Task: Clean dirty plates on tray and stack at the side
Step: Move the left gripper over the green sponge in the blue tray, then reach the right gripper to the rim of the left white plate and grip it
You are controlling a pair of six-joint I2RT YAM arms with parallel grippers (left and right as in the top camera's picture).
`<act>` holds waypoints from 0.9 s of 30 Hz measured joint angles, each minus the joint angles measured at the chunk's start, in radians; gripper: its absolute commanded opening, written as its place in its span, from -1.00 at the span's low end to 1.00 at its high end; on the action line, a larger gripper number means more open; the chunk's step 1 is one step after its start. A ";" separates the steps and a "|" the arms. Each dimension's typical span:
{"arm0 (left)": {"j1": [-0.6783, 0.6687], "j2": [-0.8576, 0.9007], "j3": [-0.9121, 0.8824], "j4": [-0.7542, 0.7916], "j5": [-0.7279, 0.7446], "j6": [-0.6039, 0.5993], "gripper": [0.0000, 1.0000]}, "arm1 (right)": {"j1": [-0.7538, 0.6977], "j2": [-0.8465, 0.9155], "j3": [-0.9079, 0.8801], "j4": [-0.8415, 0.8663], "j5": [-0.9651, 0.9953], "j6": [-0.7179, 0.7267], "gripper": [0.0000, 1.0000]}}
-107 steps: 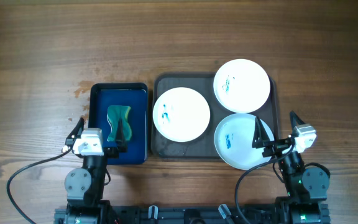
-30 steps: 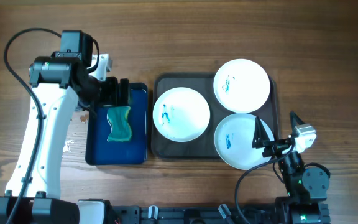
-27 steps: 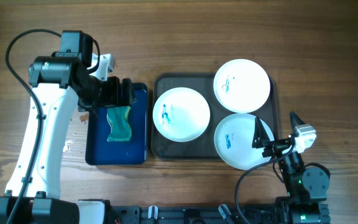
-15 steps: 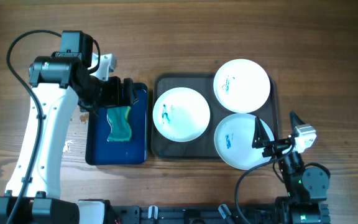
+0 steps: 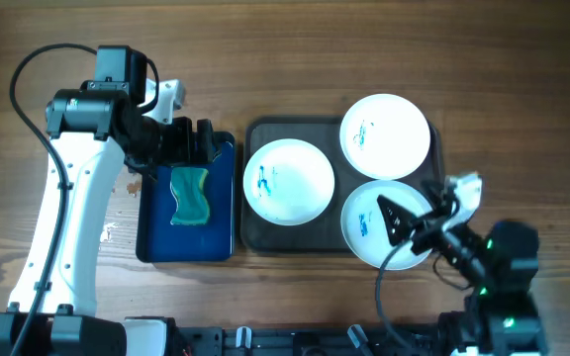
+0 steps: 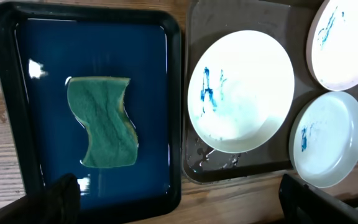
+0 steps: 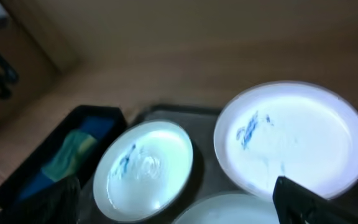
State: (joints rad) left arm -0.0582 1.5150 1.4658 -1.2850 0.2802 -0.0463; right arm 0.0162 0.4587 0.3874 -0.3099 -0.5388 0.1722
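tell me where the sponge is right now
Overhead, the green sponge lies in the dark blue tray, left of the large brown tray, by the left gripper.

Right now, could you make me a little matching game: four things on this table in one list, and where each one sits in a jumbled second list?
Things:
1. sponge
2. left claw
3. right claw
4. leftmost plate

Places:
A. over the plate nearest the robot
B. in the left part of the big dark tray
C. lying in the blue tray
D. above the blue tray's far edge

Pairs: 1-C, 2-D, 3-A, 4-B
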 measured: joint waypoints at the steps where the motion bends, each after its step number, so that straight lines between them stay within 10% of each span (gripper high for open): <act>1: 0.000 0.000 0.000 0.002 0.000 0.000 1.00 | 0.000 0.079 0.076 -0.048 -0.006 -0.017 0.99; 11: 0.000 0.000 0.003 0.013 0.006 0.000 1.00 | 0.129 0.907 0.896 -0.798 0.112 -0.205 1.00; 22: 0.000 0.000 0.003 0.013 0.006 0.000 1.00 | 0.209 1.158 0.942 -0.824 0.167 -0.052 0.99; 27: 0.000 0.000 0.003 0.013 0.006 0.000 1.00 | 0.219 1.165 0.942 -0.765 0.117 -0.019 0.61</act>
State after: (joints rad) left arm -0.0582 1.5150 1.4693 -1.2716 0.2863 -0.0463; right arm 0.2348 1.6241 1.3293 -1.0748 -0.4217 0.1528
